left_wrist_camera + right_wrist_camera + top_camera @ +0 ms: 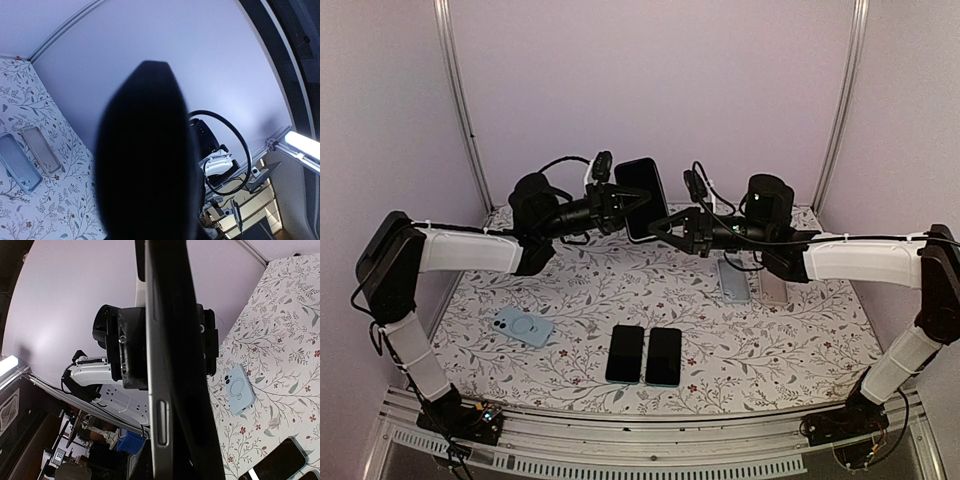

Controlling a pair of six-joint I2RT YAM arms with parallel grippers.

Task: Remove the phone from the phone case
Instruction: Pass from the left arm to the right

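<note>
We see the left gripper (625,197) letting go of the black rectangular cased phone (645,183), held aloft far back. The right gripper (659,226) pinches its near edge.

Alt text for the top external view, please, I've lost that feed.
A dark phone hangs upright in mid-air over the floral table: the left gripper is letting go of its side, the right gripper is shut at its lower edge. Below lie a blue case, two dark phones and two more cases.
</note>
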